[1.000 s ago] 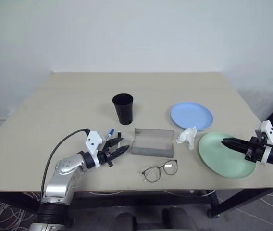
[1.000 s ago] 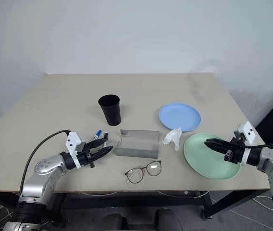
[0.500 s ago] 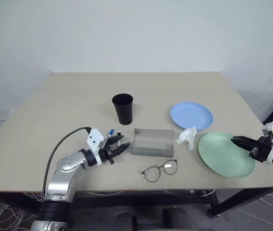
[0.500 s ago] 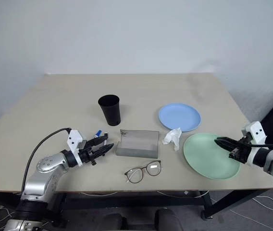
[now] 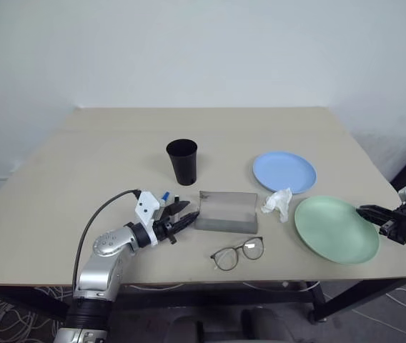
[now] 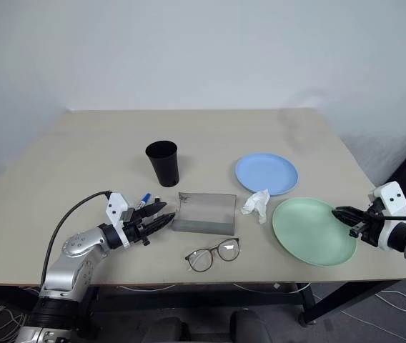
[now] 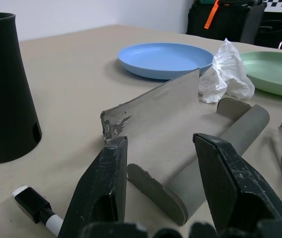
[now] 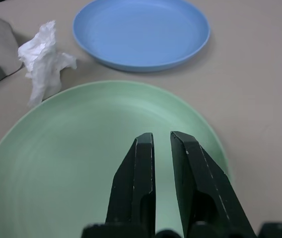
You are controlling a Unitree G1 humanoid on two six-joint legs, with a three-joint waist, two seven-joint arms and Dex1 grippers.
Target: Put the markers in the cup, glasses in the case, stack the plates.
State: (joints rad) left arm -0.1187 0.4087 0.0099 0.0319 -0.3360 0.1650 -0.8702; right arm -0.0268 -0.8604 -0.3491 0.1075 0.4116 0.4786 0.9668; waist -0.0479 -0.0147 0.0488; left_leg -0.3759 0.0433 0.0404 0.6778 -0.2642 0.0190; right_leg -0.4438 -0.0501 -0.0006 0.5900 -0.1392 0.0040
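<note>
Left tool (image 5: 180, 218) hangs half open and empty beside the open case (image 5: 226, 211), marker (image 5: 164, 196) on the desk just behind it. Right tool (image 8: 162, 148), nearly shut and empty, hovers at the green plate (image 5: 335, 229) rim. Risks: nudging the case, skidding the plate.

We read this as a lab or test room, not a home. A bare beige table (image 5: 117, 150) stands against a plain white wall (image 5: 203, 50). Loose cables (image 5: 3, 321) lie tangled on the floor under the table's left end. In the left wrist view, dark equipment (image 7: 230, 20) sits behind the table, one piece bearing a black-and-white checkered marker (image 7: 280, 3).
</note>
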